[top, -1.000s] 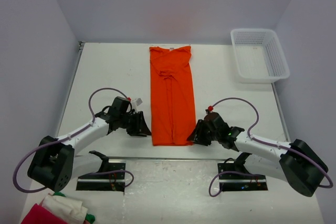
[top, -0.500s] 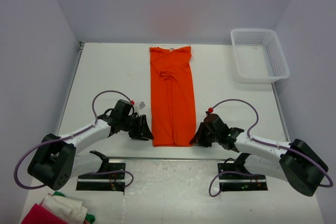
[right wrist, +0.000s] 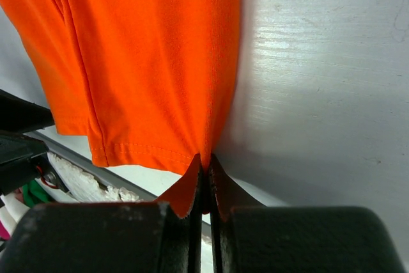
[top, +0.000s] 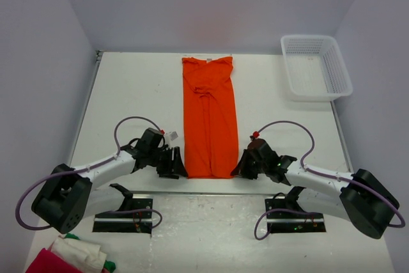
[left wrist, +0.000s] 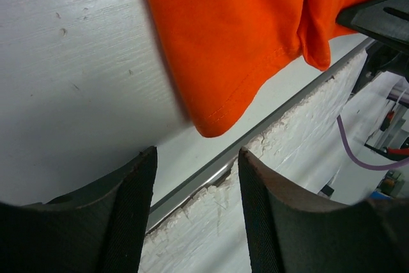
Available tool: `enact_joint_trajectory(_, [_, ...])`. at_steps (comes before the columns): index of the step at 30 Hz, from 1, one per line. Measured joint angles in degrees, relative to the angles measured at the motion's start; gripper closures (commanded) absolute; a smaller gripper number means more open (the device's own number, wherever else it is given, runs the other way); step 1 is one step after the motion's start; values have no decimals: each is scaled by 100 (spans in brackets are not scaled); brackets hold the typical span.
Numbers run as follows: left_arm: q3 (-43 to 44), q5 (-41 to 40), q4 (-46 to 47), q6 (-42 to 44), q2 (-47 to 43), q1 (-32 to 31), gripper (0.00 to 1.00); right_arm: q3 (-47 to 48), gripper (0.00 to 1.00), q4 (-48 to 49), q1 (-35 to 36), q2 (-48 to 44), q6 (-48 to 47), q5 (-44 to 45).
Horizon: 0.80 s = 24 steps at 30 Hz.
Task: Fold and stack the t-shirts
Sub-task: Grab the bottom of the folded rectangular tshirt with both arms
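An orange t-shirt point(top: 209, 119), folded lengthwise into a long strip, lies flat down the middle of the table. My right gripper point(top: 240, 167) sits at its near right corner. In the right wrist view the right gripper point(right wrist: 206, 165) is shut, with the t-shirt's point(right wrist: 147, 62) hem corner pinched between the jaws. My left gripper point(top: 177, 163) rests by the near left corner. In the left wrist view the left gripper point(left wrist: 198, 155) stands open with nothing between its fingers. The t-shirt's point(left wrist: 236, 30) corner lies just ahead of the gap.
A white mesh basket point(top: 316, 65) stands at the back right. A pile of red, white and green cloth point(top: 70, 257) lies at the near left, on the near side of the left arm's base. The table's near edge point(left wrist: 211, 177) runs just below the shirt's hem.
The right gripper has shut on the shirt's near right corner. The left gripper has slid toward the near left corner and opened wider.
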Motion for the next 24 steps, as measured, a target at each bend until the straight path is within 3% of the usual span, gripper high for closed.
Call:
enact_joint_trajectory(13, [138,-39,763,-553,743,-385,52,0,100,-125,59,-98,-4,26])
enact_joint_trajectory(21, [129,-37,1145,-756,1051,-516,67,0,100,-236,68,-188,-22,105])
enact_joint_trajectory(24, [111,-68,1196,-793,1108,-525,86,0,100,-236,68,-188,-24,105])
